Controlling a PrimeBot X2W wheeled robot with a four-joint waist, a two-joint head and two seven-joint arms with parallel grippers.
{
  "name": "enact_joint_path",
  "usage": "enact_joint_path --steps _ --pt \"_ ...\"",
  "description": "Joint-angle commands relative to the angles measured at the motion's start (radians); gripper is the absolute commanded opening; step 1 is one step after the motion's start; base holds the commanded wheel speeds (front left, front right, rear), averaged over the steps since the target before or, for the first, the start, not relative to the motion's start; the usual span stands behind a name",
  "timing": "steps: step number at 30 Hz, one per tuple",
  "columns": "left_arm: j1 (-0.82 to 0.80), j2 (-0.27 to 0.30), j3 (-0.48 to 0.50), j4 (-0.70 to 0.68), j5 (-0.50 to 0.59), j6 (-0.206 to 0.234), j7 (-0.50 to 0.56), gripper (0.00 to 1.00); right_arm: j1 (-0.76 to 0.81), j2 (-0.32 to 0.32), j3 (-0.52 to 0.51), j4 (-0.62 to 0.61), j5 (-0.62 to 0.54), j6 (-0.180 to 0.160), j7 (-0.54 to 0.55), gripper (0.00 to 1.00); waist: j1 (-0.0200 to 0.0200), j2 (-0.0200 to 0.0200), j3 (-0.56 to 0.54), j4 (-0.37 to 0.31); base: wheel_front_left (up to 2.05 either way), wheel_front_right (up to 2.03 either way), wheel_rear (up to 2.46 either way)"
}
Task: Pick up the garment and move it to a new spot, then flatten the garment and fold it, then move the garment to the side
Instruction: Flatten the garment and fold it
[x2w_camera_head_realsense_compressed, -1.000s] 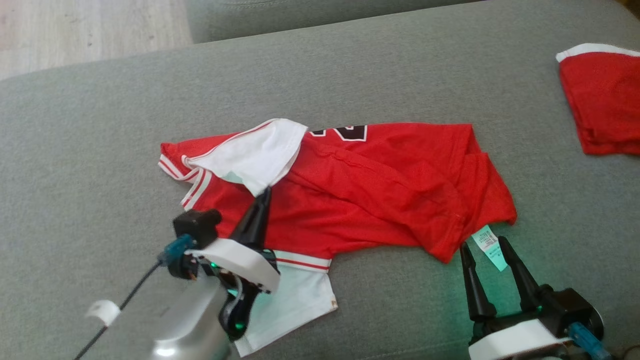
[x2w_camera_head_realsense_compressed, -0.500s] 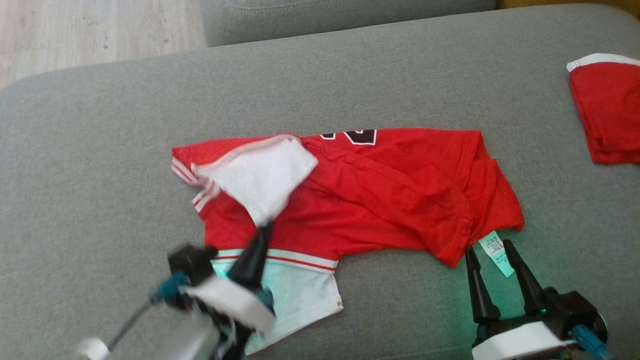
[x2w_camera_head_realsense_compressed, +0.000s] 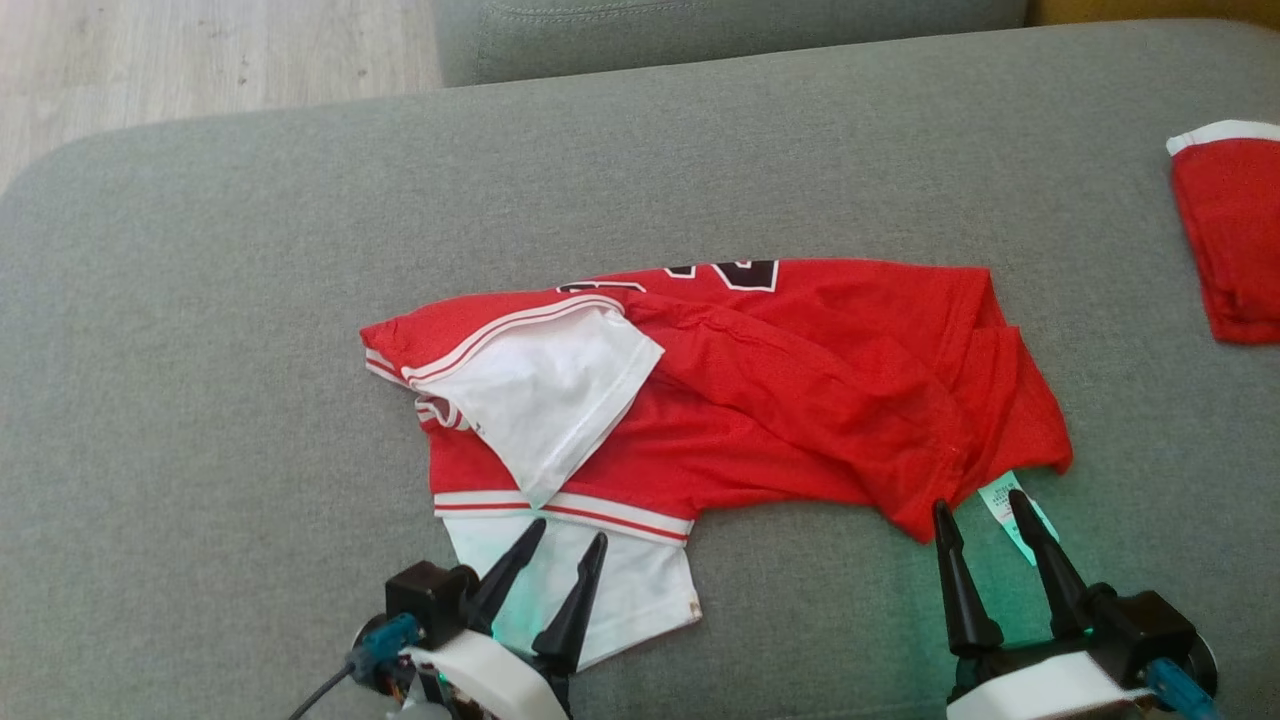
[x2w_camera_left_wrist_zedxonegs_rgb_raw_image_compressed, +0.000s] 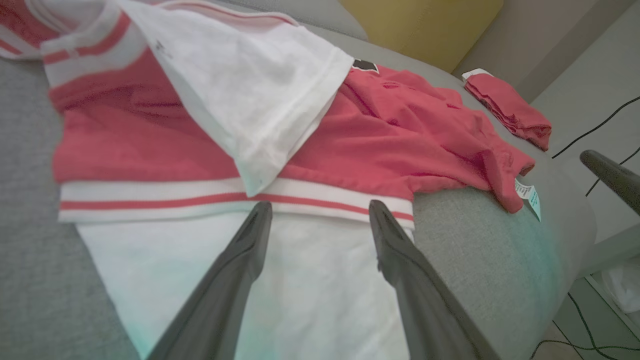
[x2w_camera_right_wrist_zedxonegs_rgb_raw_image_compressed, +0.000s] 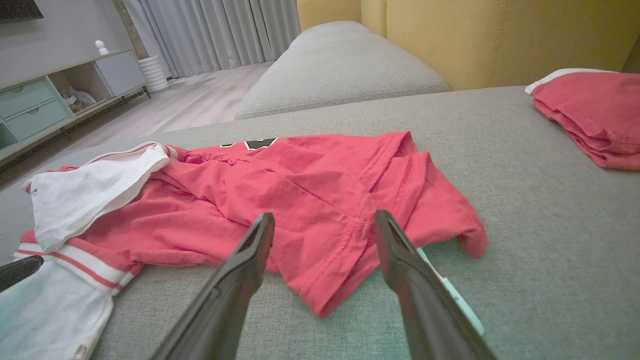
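Head view's bottom edge: left gripper (x2w_camera_head_realsense_compressed: 570, 533) and right gripper (x2w_camera_head_realsense_compressed: 977, 502), open and empty, face the shirt (x2w_camera_head_realsense_compressed: 780, 400) (probably to flatten it).

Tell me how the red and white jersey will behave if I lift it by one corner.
Likely floppy: the jersey lies creased and folded over itself on the couch, so it should sag from one pinch. Probably light: its thin white flap lies folded back. Pushed, it may bunch, not slide.
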Motion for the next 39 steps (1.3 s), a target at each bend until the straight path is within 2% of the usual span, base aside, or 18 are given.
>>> enact_joint_path --steps 1,11,17,18,19,20,21,22,29,39 --pt "-0.032 0.003 0.022 -0.009 -0.012 -0.008 0.001 1.0 -0.02 -0.005 0.021 -0.031 -0.003 0.007 -0.004 1.0 0.0001 0.0 0.002 0.002 0.0 0.0 0.0" --pt "-0.085 -0.006 0.058 0.04 -0.004 0.022 -0.027 1.0 -0.032 -0.005 0.027 -0.031 -0.003 0.007 -0.004 1.0 0.0001 0.0 0.014 -0.005 0.0 0.0 0.0" --pt "-0.108 -0.005 0.073 0.064 0.005 0.026 -0.037 1.0 -0.037 -0.005 0.03 -0.027 -0.003 0.007 -0.004 1.0 0.0001 0.0 0.017 -0.015 0.0 0.0 0.0" --pt "-0.111 -0.006 0.074 0.066 0.005 0.025 -0.038 0.93 -0.037 -0.005 0.029 -0.027 -0.003 0.007 -0.004 1.0 0.0001 0.0 0.017 -0.016 0.0 0.0 0.0" --pt "-0.111 -0.006 0.074 0.066 0.005 0.025 -0.038 0.93 -0.037 -0.005 0.029 -0.027 -0.003 0.007 -0.004 1.0 0.0001 0.0 0.017 -0.016 0.0 0.0 0.0" --pt "-0.114 -0.007 0.075 0.067 0.006 0.024 -0.039 0.45 -0.037 -0.005 0.029 -0.027 -0.003 0.007 -0.004 1.0 0.0001 0.0 0.017 -0.017 0.0 0.0 0.0" --pt "-0.116 -0.008 0.078 0.067 0.006 0.023 -0.04 0.11 -0.038 -0.005 0.028 -0.027 -0.004 0.007 -0.004 1.0 0.0001 0.0 0.018 -0.017 0.0 0.0 0.0" --pt "-0.118 -0.01 0.081 0.067 0.006 0.021 -0.042 0.0 -0.038 -0.005 0.028 -0.027 -0.004 0.007 -0.004 1.0 0.0001 0.0 0.018 -0.017 0.0 0.0 0.0" --pt "-0.122 0.005 0.121 0.016 0.014 0.019 -0.048 0.0 -0.033 -0.005 0.023 -0.022 -0.001 0.007 -0.004 1.0 0.0001 0.0 0.013 -0.003 0.0 0.0 0.0" --pt "-0.154 0.097 0.263 -0.184 0.075 0.049 -0.05 0.0 -0.106 -0.005 0.057 0.081 0.228 0.007 -0.004 1.0 0.0001 0.0 0.035 0.019 0.0 0.0 0.0"
